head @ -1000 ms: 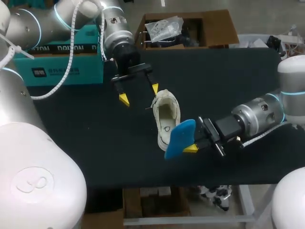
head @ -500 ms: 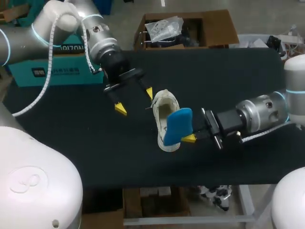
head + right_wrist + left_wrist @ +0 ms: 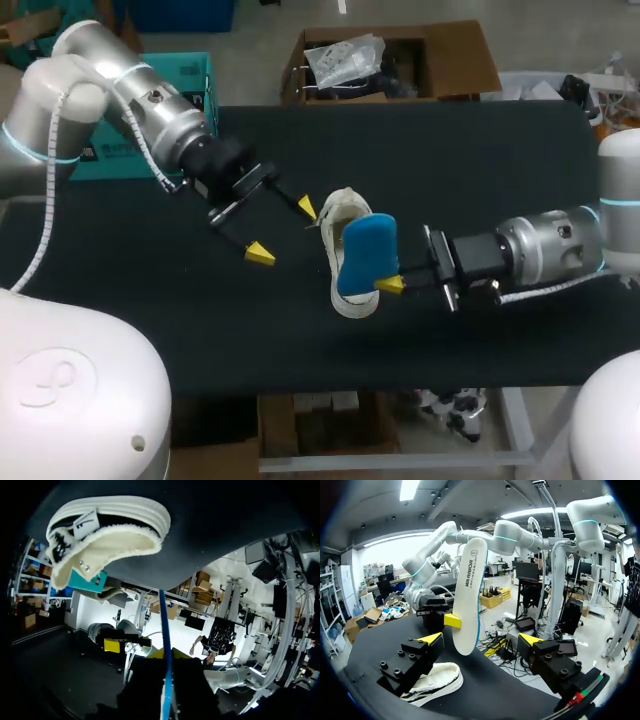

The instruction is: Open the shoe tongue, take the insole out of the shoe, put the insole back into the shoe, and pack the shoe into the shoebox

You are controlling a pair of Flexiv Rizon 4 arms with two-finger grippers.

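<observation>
The right end effector (image 3: 392, 284) is reaching in from the right side of the bench (image 3: 500, 170) and pinching the insole (image 3: 366, 255) by one long edge. In its own wrist view, the insole (image 3: 165, 640) is showing edge-on as a thin blue line running out between the two fingers, which are pressing on it from both sides. The insole is standing nearly upright over the shoe (image 3: 343, 222), with its blue underside facing the overhead camera. Its white top (image 3: 469, 595) is facing the left wrist camera. From that side, its lower end is hanging above the bench and appears to be apart from the shoe (image 3: 432, 682).

The white shoe is lying on the dark bench near the middle, with its opening facing up.

The left end effector (image 3: 284, 230) is hovering above and beside the shoe's far end. Its yellow-tipped fingers are spread wide and gripping nothing. One tip looks close to the shoe's rim from overhead, but is well above it.

The teal shoebox (image 3: 200, 72) is sitting at the far left corner, partly hidden behind the left arm and well apart from the shoe.
</observation>
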